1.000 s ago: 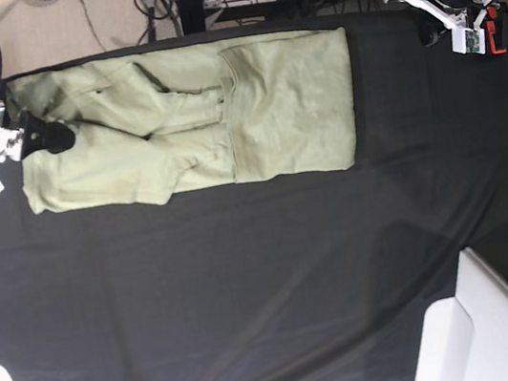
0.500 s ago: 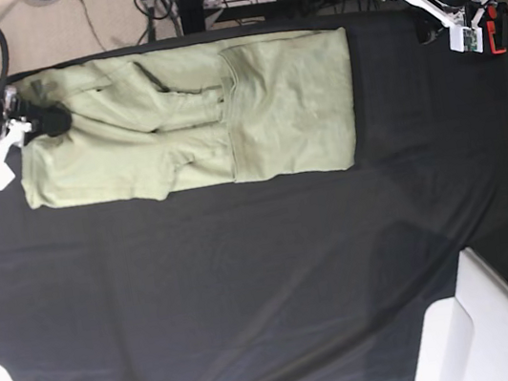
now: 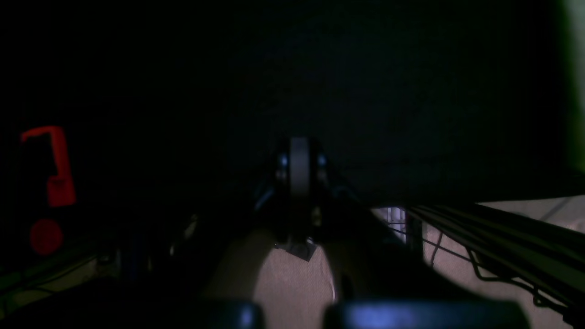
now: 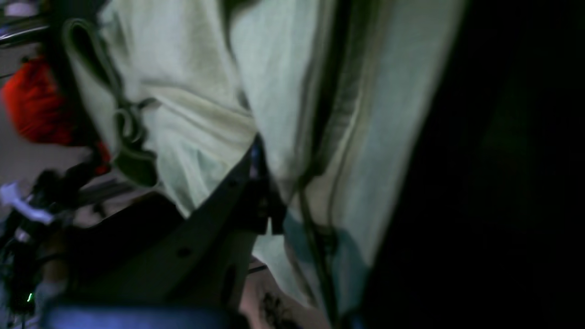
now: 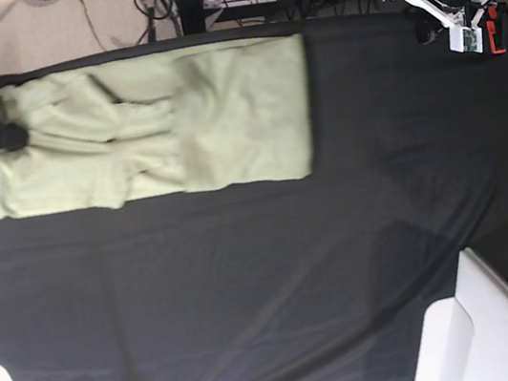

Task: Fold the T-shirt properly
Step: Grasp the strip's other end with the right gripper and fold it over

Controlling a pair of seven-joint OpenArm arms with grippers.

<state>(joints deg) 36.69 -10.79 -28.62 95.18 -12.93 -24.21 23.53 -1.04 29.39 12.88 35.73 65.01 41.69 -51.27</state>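
Part of the folding appears to be done: the T-shirt (image 5: 143, 131) is seen in the base view as a long band, with its sides and sleeves judged to be turned inward, lying along the far edge of the black table (image 5: 278, 283) toward the left of that view. A crosswise fold into a compact packet is judged to be left, and some bunching near the middle remains to be smoothed.

The right claw (image 5: 6, 136) is placed at the far-left end of the T-shirt in the base view. In the right wrist view, pale cloth (image 4: 256, 91) is seen pressed against the dark claw (image 4: 263, 183), and the claw is judged to be closed on the fabric, though blur leaves the exact pinch unclear.

The left claw (image 5: 446, 13) is held at the far corner of the table, well apart from the T-shirt. Its wrist view is very dark; the tips (image 3: 299, 167) appear drawn together, and nothing is seen held.
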